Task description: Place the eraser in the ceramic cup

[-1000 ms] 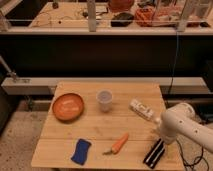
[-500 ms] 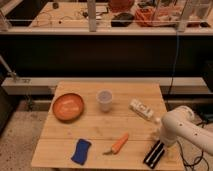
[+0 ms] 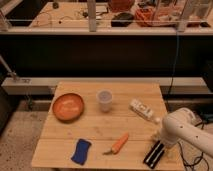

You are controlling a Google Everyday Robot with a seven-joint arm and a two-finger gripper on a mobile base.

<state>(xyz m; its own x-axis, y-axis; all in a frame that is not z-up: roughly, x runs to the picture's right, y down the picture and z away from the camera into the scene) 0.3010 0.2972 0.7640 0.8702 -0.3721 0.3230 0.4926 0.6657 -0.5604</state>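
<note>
The eraser (image 3: 154, 153), a long black block with pale stripes, lies at the front right corner of the wooden table (image 3: 95, 125). The ceramic cup (image 3: 104, 100), small and pale grey, stands upright near the table's middle back. My white arm reaches in from the right, and the gripper (image 3: 161, 141) is low over the eraser's far end, mostly hidden by the arm.
An orange bowl (image 3: 68, 106) sits at the left. A carrot (image 3: 118, 144) lies at the front middle, a blue wavy pad (image 3: 81, 151) at the front left. A white bottle (image 3: 144, 110) lies on its side at the right, close to my arm.
My arm has shifted slightly down toward the eraser. The objects on the table have not moved.
</note>
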